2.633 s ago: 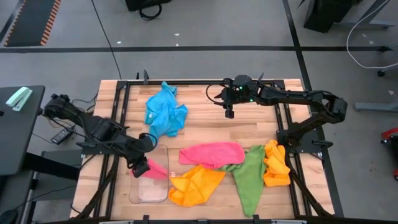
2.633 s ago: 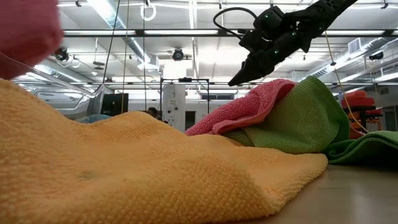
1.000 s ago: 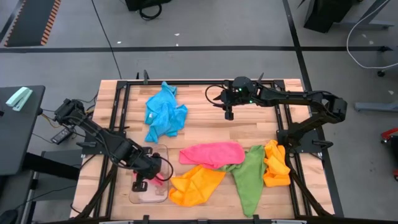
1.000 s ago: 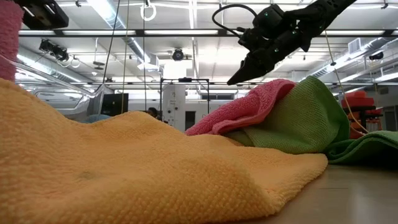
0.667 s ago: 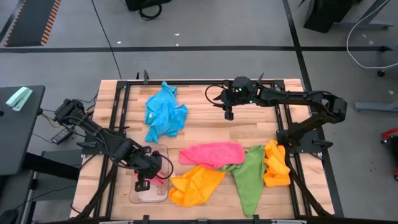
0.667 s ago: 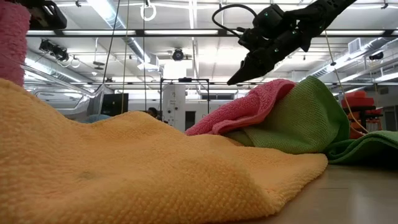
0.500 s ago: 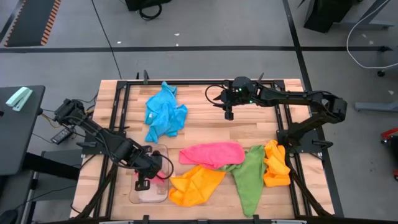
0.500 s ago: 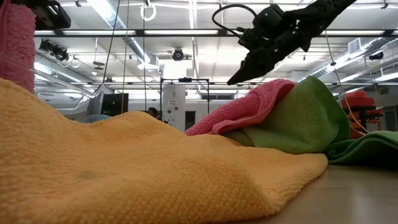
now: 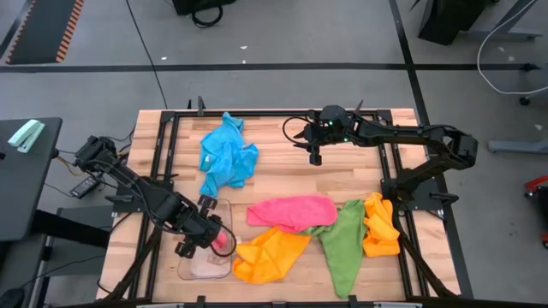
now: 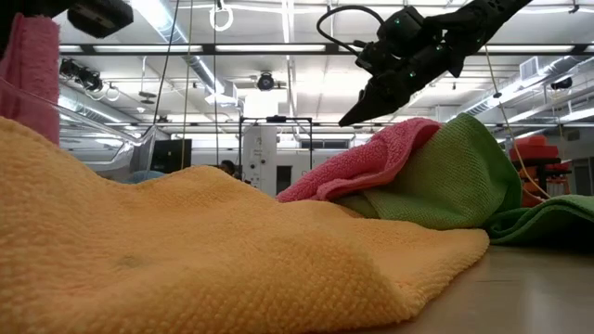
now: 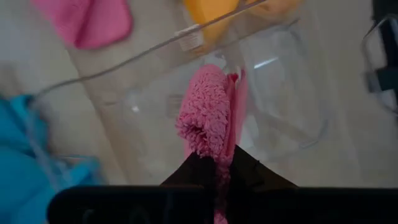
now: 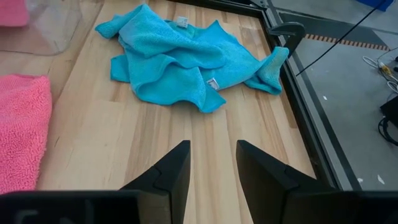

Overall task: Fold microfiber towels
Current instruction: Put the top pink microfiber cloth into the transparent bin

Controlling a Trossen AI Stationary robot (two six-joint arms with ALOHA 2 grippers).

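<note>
My left gripper (image 9: 214, 240) is shut on a folded pink towel (image 9: 224, 243) above the clear plastic tray (image 9: 195, 267) at the table's near left. In the low view this towel (image 10: 28, 79) hangs at the upper left. My right gripper (image 9: 315, 159) hovers open over bare wood near the far edge, its fingers (image 12: 212, 165) holding nothing. A crumpled blue towel (image 9: 227, 154) lies at the far left. Another pink towel (image 9: 291, 210), an orange one (image 9: 270, 254), a green one (image 9: 342, 239) and a second orange one (image 9: 379, 224) lie along the near side. My left gripper pinches the folded pink towel at its upper end (image 11: 212, 148) between its two fingers (image 11: 249, 171), several layers together. The fingers come from above, pointing steeply down. The towel hangs below them over the tray; whether its lower end touches the tray I cannot tell.
Black metal rails (image 9: 171, 145) frame the wooden table on all sides. Bare wood (image 12: 155, 143) lies between the blue towel and my right gripper. In the low view the orange towel (image 10: 186, 250) fills the foreground, with the pink and green ones (image 10: 436, 176) behind it.
My left gripper has rolled about its own pointing line while staying over the tray. The pink towel has turned with it and now shows more toward the tray's right side.
</note>
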